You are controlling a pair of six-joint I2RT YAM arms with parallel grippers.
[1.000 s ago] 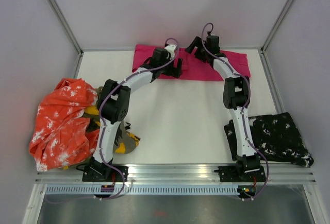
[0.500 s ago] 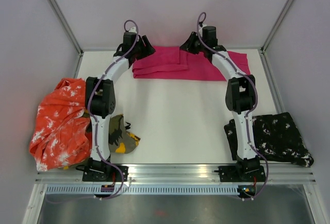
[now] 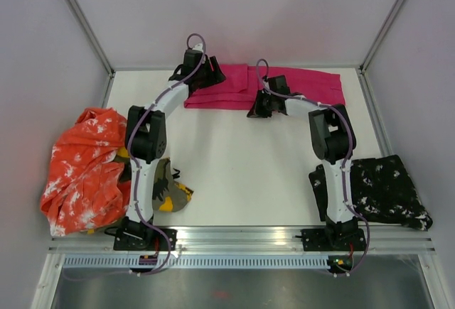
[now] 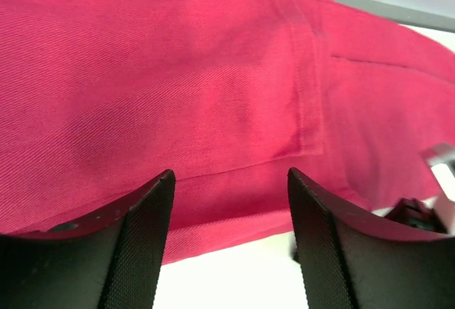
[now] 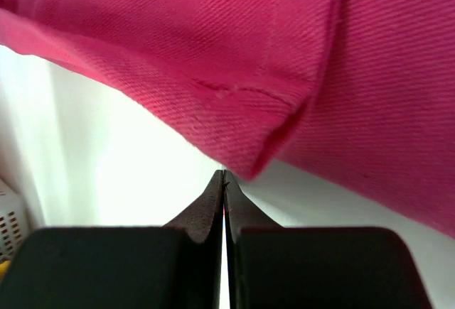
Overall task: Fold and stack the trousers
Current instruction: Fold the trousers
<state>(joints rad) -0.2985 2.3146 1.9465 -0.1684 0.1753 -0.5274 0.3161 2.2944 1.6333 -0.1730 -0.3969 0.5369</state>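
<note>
Magenta trousers [image 3: 313,85] lie folded flat at 12 o'clock on the table [image 3: 242,174]: twill weave, stitched seams. Left gripper [image 4: 227,181] sits over their 9 o'clock end, fingers spread, holding nothing. Right gripper [image 5: 224,175] is at the 6 o'clock hem, tips pressed together beside a fold corner, no cloth visible between them. Both arms reach far forward.

Place: looks like a robotics lab test cell, definitely not someone's home
Walls: plain pale panels [image 3: 213,11] boxing it in on three sides
Frame: bare aluminium posts [image 3: 82,21], metal rail [image 3: 242,236] along the front
Table: plain white tabletop [image 3: 234,160]
Gear: left arm [image 3: 146,135] and right arm [image 3: 330,135] bolted by that rail
</note>
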